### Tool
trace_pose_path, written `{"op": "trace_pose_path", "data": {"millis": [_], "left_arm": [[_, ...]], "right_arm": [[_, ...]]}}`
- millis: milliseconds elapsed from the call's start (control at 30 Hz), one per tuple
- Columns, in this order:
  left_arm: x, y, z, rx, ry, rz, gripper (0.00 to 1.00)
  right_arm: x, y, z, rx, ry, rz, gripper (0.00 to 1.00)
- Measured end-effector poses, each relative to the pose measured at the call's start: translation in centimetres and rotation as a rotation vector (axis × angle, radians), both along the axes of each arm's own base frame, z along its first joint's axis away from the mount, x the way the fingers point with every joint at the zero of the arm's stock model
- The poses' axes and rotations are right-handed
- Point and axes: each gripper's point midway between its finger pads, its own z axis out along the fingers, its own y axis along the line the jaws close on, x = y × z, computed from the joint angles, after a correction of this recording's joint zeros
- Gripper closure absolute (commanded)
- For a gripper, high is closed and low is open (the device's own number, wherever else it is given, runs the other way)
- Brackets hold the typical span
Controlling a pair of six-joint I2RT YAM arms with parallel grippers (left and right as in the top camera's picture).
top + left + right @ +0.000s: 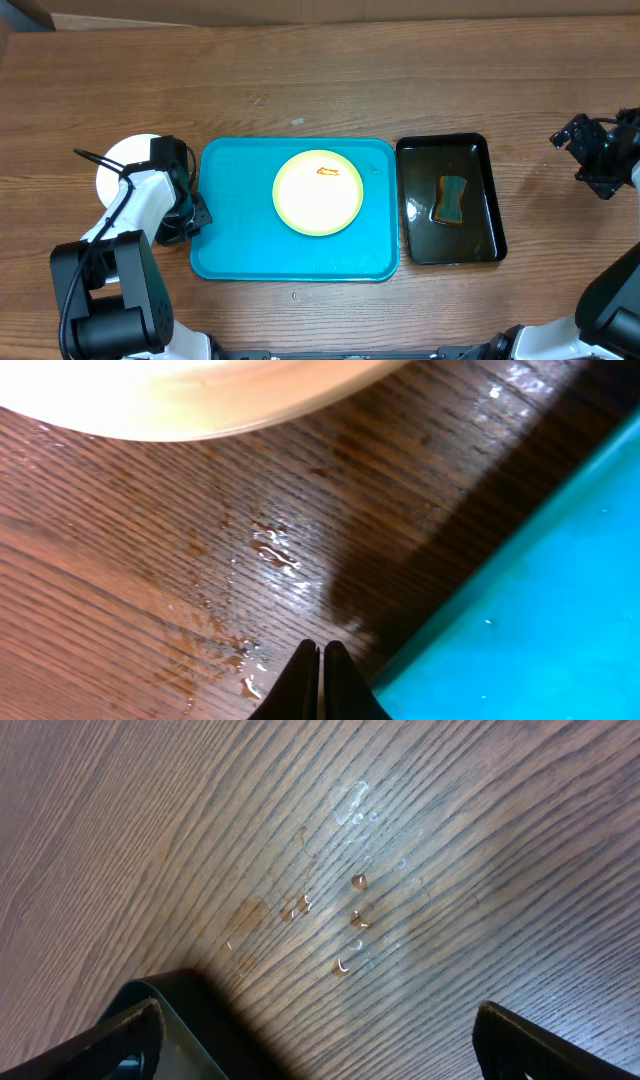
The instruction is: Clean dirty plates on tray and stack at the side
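Note:
A pale yellow plate [318, 192] with a small red-orange smear [327, 171] lies in the middle of the turquoise tray [240, 250]. Left of the tray a white plate [122, 162] rests on the table, partly covered by my left arm. My left gripper [197, 218] hangs shut and empty over wet wood between that plate and the tray's left rim. The left wrist view shows its closed fingertips [320, 660], the plate's rim [200, 400] above and the tray [540, 610] to the right. My right gripper [590, 150] is open and empty at the far right.
A black glossy tray [480, 150] right of the turquoise one holds water and a sponge [452, 199]. Its corner [200, 1020] shows beside my right gripper's [320, 1045] left finger. Water drops [350, 920] lie on the wood there, and more wet patches [275, 550] by the left gripper.

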Motion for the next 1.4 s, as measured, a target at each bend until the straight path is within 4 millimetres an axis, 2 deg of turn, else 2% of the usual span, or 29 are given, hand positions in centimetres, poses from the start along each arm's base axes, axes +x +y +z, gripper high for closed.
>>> {"op": "trace_pose_path", "data": {"millis": [400, 567, 700, 800, 900, 967, 1100, 1233, 1333, 1367, 1400], "left_arm": [[0.2, -1.4, -0.2, -0.083, -0.01, -0.015, 0.96], [0.3, -1.7, -0.3, -0.104, -0.012, -0.024, 0.89], [0.0, -1.5, -0.2, -0.096, 0.0, -0.03, 0.74], [0.0, -1.6, 0.7, -0.103, 0.02, -0.033, 0.7], [1.6, -1.8, 2.5, -0.127, -0.011, -0.037, 0.67], [3.5, -2.4, 3.9, -0.162, -0.066, -0.049, 0.65], [6.2, -5.0, 5.6, -0.24, -0.152, -0.115, 0.62], [6.6, -8.5, 5.8, -0.311, -0.161, -0.195, 0.58], [6.9, -11.5, 6.0, -0.348, -0.17, -0.247, 0.59], [6.9, -12.5, 6.0, -0.359, -0.174, -0.258, 0.58], [7.0, -13.4, 6.0, -0.369, -0.179, -0.266, 0.53]], "right_arm": [[0.0, 0.0, 0.0, 0.0, 0.0, 0.0, 0.0], [0.0, 0.0, 0.0, 0.0, 0.0, 0.0, 0.0], [0.0, 0.0, 0.0, 0.0, 0.0, 0.0, 0.0], [0.0, 0.0, 0.0, 0.0, 0.0, 0.0, 0.0], [0.0, 0.0, 0.0, 0.0, 0.0, 0.0, 0.0], [0.0, 0.0, 0.0, 0.0, 0.0, 0.0, 0.0], [0.0, 0.0, 0.0, 0.0, 0.0, 0.0, 0.0], [0.0, 0.0, 0.0, 0.0, 0.0, 0.0, 0.0], [0.0, 0.0, 0.0, 0.0, -0.001, 0.0, 0.0], [0.0, 0.0, 0.0, -0.001, -0.001, 0.0, 0.0], [0.0, 0.0, 0.0, 0.0, 0.0, 0.0, 0.0]]}}
